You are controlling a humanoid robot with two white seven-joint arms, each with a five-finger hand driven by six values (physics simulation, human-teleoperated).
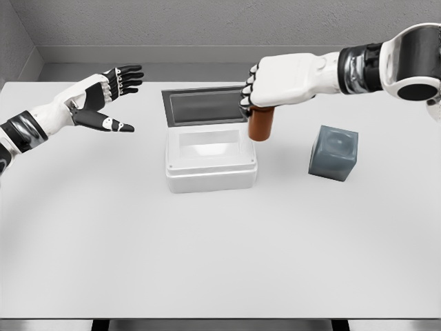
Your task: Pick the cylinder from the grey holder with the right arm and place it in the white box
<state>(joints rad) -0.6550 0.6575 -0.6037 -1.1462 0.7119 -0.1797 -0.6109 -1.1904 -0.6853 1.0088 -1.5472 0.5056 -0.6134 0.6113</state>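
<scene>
An orange-brown cylinder (261,124) hangs upright in my right hand (256,103), whose fingers are curled around its top. It is held in the air just right of the white box (211,165), near the box's right rim. The box stands at the table's middle with its dark lid (203,105) raised behind it; its inside shows white. The grey holder (334,152), a cube with a round socket, sits to the right with nothing in it. My left hand (103,100) hovers at the far left, fingers spread, holding nothing.
The white table (220,255) stretches wide in front of the box and holder. A grey wall runs behind the table's far edge.
</scene>
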